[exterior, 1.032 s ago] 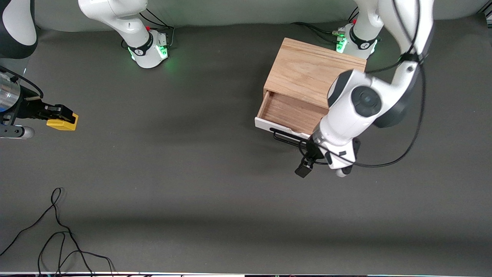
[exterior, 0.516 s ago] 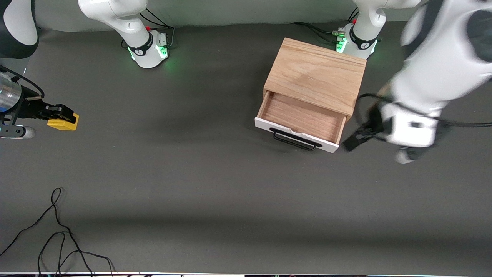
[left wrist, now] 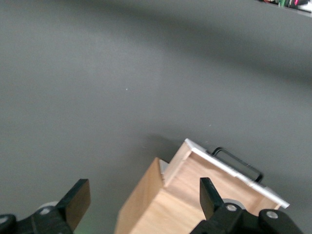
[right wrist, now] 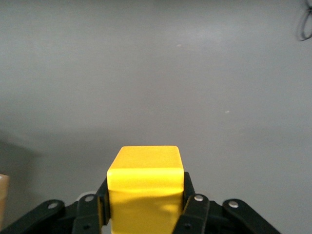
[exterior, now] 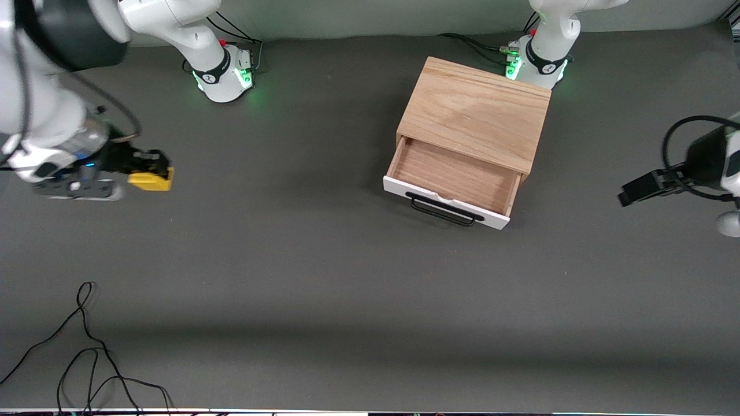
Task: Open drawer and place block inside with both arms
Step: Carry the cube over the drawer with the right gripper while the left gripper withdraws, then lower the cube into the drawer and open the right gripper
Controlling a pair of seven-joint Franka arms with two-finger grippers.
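**Table & what's on it**

I see a dark grey table (exterior: 324, 277). On it: oak box (exterior: 477, 112) w/ drawer (exterior: 454, 182) pulled open, toward left arm's end; black cable (exterior: 87, 358) loose at near edge, right arm's end.

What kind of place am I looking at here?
Probably a robotics lab bench: two white arms bolted to a grey table, green-lit bases, loose black cables, and practice props only, a wooden box with an open drawer and a yellow block.
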